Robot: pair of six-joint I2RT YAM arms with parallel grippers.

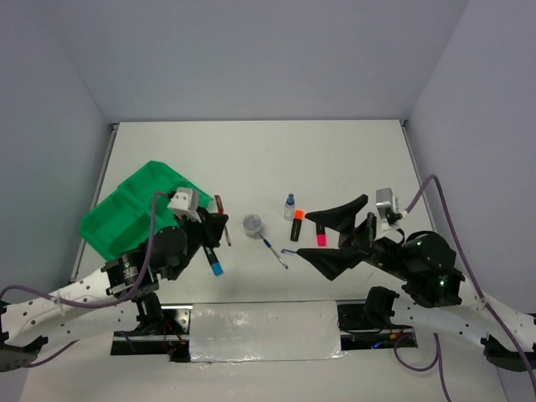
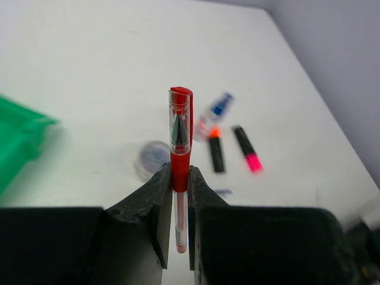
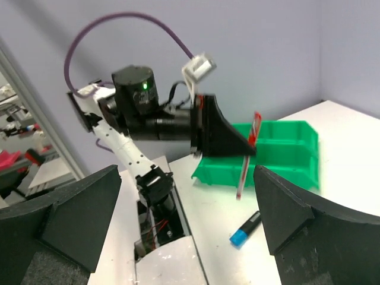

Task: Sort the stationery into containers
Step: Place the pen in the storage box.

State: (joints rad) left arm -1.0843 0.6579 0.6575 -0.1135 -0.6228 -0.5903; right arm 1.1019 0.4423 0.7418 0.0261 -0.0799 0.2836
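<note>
Slippage is the main worry at the left tool [image 2: 180, 196]. Its jaws are nearly closed on the red pen [image 2: 180, 136], pinching it on the grip below the cap, so the cap sticks out on one side of the fingertips and most of the barrel on the other. With so much length beyond such a narrow hold, a quick swing or a bump could turn the pen in the jaws or let it slide out. In the right wrist view it already hangs at a slant.

The green tray [image 1: 126, 209] sits just beyond this tool on the left side of the tabletop [image 1: 251, 159]. A low approach could catch the pen's free end on the tray's wall. An early release could leave the pen lying across a divider or outside the tray. Just below the tool, a blue-ended highlighter [image 1: 215, 264] lies where a sweep of the arm could knock it away.

The right tool [image 1: 306, 234] is spread wide and holds nothing. It hangs over the pink highlighter [image 1: 320, 233] and orange highlighter [image 1: 297, 226]. Coming down off-centre, one of its fingers could shove either highlighter aside or tip the small bottle [image 1: 290, 205] close behind them. The round tub [image 1: 253, 224] and blue pen [image 1: 274, 249] lie between the two arms, where both could reach in and get in each other's way.
</note>
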